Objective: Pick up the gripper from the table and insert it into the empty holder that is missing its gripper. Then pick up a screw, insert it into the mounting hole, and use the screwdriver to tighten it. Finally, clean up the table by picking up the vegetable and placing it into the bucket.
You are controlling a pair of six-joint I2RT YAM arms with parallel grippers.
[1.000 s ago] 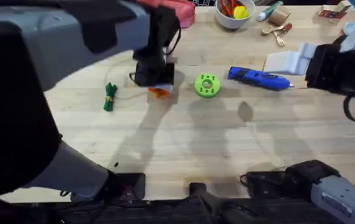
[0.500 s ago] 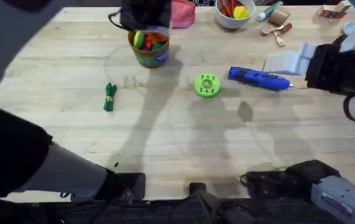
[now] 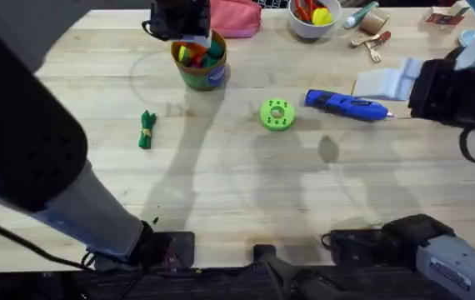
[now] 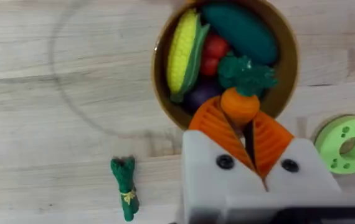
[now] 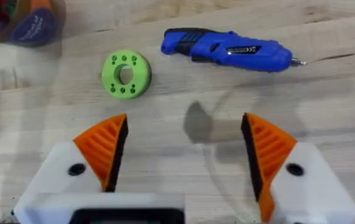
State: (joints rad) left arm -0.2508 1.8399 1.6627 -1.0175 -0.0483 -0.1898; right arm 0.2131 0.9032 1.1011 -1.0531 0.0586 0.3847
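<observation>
My left gripper [image 4: 242,118] is shut on the vegetable, a small carrot [image 4: 240,102] with a green leafy top. It hangs just over the open olive-green bucket [image 4: 289,59], which holds corn and other toy vegetables. From overhead, the left gripper [image 3: 183,25] sits over the bucket [image 3: 201,73] at the far left-centre. My right gripper [image 5: 184,134] is open, with an orange ribbed pad on each white finger, and hovers over bare table near the blue screwdriver [image 5: 227,50] [image 3: 346,105]. The loose gripper piece, the holder and the screw are out of view.
A green ring disc [image 3: 277,115] lies left of the screwdriver. A small green leafy bundle [image 3: 146,129] lies on the left of the table. A white bowl of toys [image 3: 314,18], a pink pouch [image 3: 239,18] and small clutter line the far edge.
The left gripper lifted the carrot off the table beside the green disc and carried it back to above the bucket. The right arm has not moved.
</observation>
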